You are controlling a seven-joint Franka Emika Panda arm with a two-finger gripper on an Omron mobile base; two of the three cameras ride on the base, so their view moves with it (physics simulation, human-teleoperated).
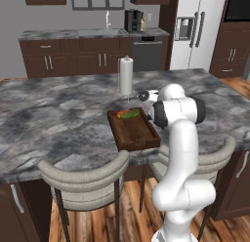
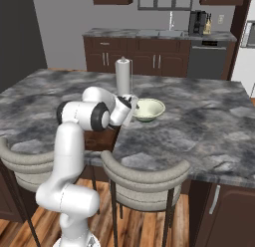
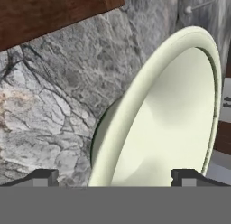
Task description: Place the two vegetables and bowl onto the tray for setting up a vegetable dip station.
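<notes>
The dark brown tray point(image 1: 134, 133) lies on the island in front of the arm. At its far end the green cucumber point(image 1: 131, 114) and the orange-red carrot point(image 1: 120, 113) rest side by side. Just right of the tray, the pale cream bowl point(image 2: 148, 109) stands on the stone counter. My gripper point(image 2: 130, 112) hangs at the bowl's left rim. In the hand view the gripper point(image 3: 116, 178) is open, and the bowl's point(image 3: 171, 110) near rim runs up between the two fingertips point(image 3: 43, 177). A corner of the tray point(image 3: 54, 11) shows at the upper left there.
A tall white paper-towel roll point(image 1: 126, 76) stands on a wire holder just behind the tray and bowl. Two grey-backed stools point(image 1: 83, 175) are tucked under the island's near edge. Cabinets, a sink and a fridge point(image 1: 195, 29) line the far wall.
</notes>
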